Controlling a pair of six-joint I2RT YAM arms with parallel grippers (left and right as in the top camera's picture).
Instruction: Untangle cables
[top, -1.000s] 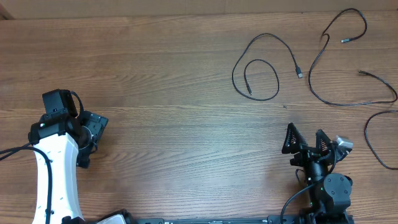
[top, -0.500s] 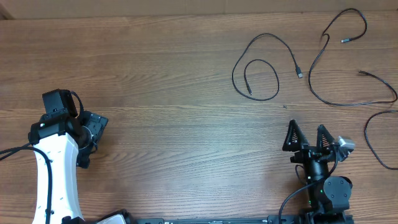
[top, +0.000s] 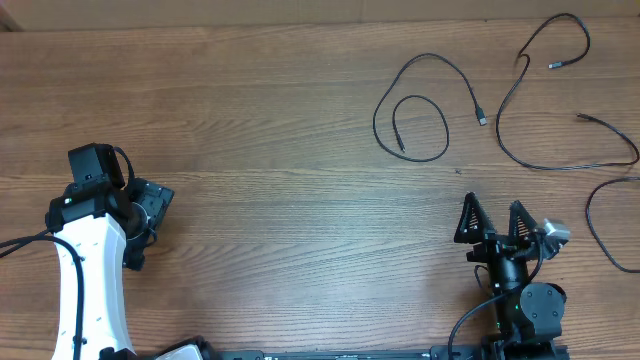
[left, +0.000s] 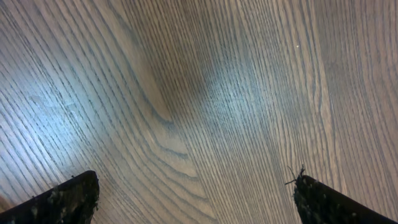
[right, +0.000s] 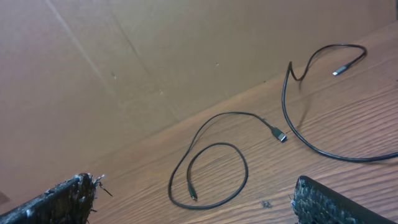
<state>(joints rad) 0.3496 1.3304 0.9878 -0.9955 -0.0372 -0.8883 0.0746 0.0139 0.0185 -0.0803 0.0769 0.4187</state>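
Three thin black cables lie apart at the table's back right. A looped cable (top: 430, 57) is on the left of them, a long winding cable (top: 498, 130) is beside it, and a third cable (top: 588, 215) curves by the right edge. My right gripper (top: 490, 203) stands open near the front edge, well short of them, with nothing between its fingers. In the right wrist view the looped cable (right: 246, 169) lies just ahead of the right gripper (right: 196, 208) and the winding cable (right: 283, 106) is further off. My left gripper (top: 150, 205) is far left, and in its wrist view the left gripper (left: 196, 199) is open over bare wood.
A brown cardboard wall (right: 155, 56) rises behind the table's far edge. The wooden tabletop (top: 260, 120) stretches between the two arms. The left arm's white link (top: 85, 280) lies along the front left.
The right arm has shifted very slightly away from the front edge. The cables and the left arm have not moved.
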